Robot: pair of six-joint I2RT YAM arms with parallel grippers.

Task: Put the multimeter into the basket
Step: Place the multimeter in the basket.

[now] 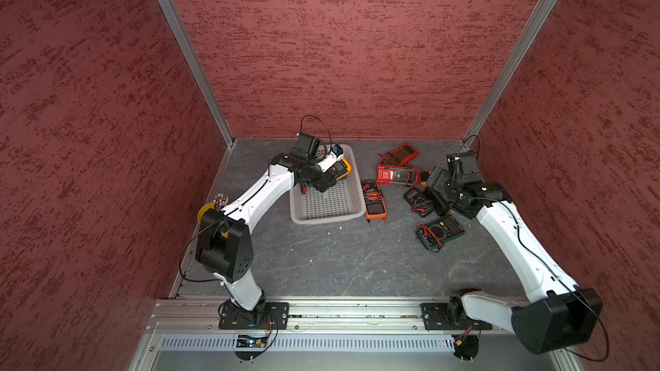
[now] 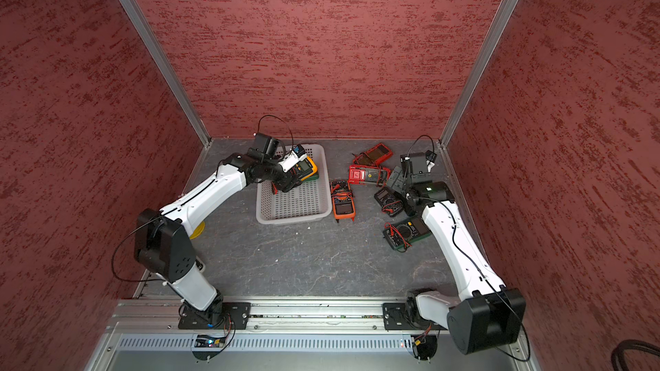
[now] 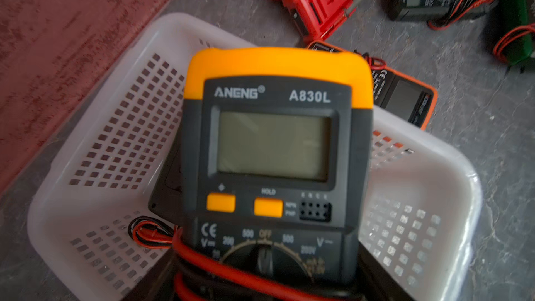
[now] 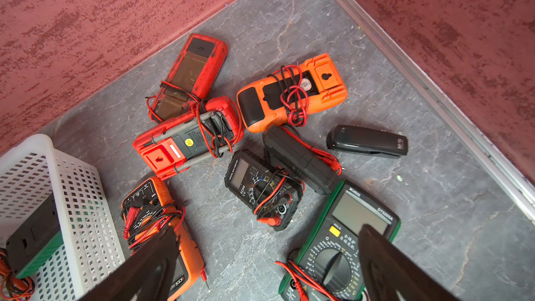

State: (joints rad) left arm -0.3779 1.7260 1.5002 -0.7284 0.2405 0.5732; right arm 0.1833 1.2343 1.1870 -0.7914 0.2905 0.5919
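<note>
Grips the yellow-and-dark-grey ANENG multimeter (image 3: 275, 146) at its dial end with the left gripper (image 1: 330, 173), jaws closed on it, red lead wound around the body; holds it screen up over the far end of the white perforated plastic basket (image 1: 321, 220); shows beneath it, inside the basket, a dark green-edged multimeter (image 4: 34, 244); hovers the right gripper (image 4: 267, 230), fingers wide apart and empty, over the pile of red, orange and black meters (image 4: 202, 128) on the grey table (image 1: 321, 262), just beside a green-framed multimeter (image 4: 347, 241).

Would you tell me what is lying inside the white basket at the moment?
A green-edged meter lies face down inside the basket, leads beside it. The yellow meter in the left tool hides part of the basket beneath it.
</note>
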